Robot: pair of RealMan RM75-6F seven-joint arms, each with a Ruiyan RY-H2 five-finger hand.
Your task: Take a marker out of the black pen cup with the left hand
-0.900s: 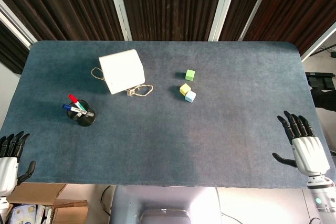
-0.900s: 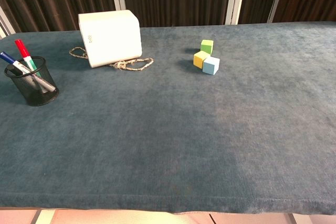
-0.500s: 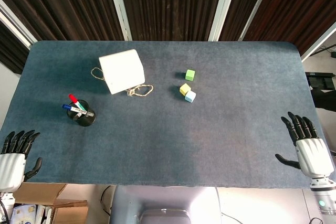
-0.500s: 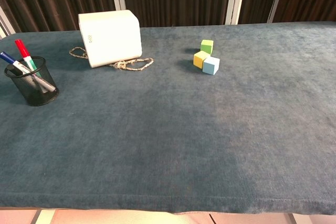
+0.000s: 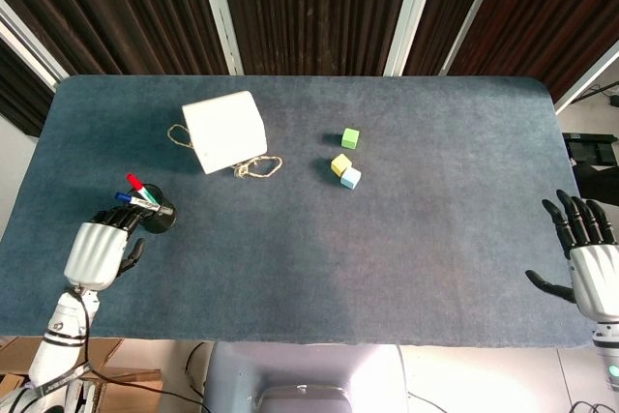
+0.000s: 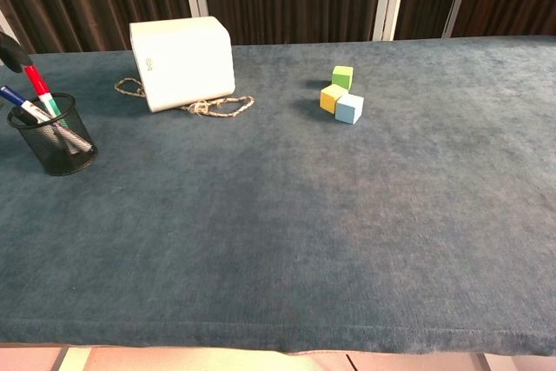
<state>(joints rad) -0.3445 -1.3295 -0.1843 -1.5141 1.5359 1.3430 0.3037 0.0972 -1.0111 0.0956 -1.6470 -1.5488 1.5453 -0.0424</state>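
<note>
Since the earlier frames the left hand (image 5: 97, 247) has come in from the worktop's near-left corner and now sits just beside the black pen cup (image 5: 155, 217), its dark fingertips (image 5: 118, 221) at the cup's near-left side. Whether they touch the mesh is hard to tell from above. The right hand (image 5: 592, 268) has slid outward and hangs at the right edge of the worktop (image 5: 387, 258), fingers spread and holding nothing.

The left hand grips nothing visible; its fingers look loosely extended toward the cup. In the chest view only a dark sliver at the top left edge, above the cup (image 6: 52, 141), could be part of it.

The cup stands upright near the left edge, with the red marker (image 5: 137, 184), blue marker (image 5: 124, 197) and a green-capped marker (image 6: 54, 108) leaning out to the left. Broad bare cloth lies in front and to the right of the cup. Farther back sit a white box (image 5: 224, 131) with a twine cord (image 5: 257, 166), well apart from the cup, and three small cubes (image 5: 345, 164) near the middle.
</note>
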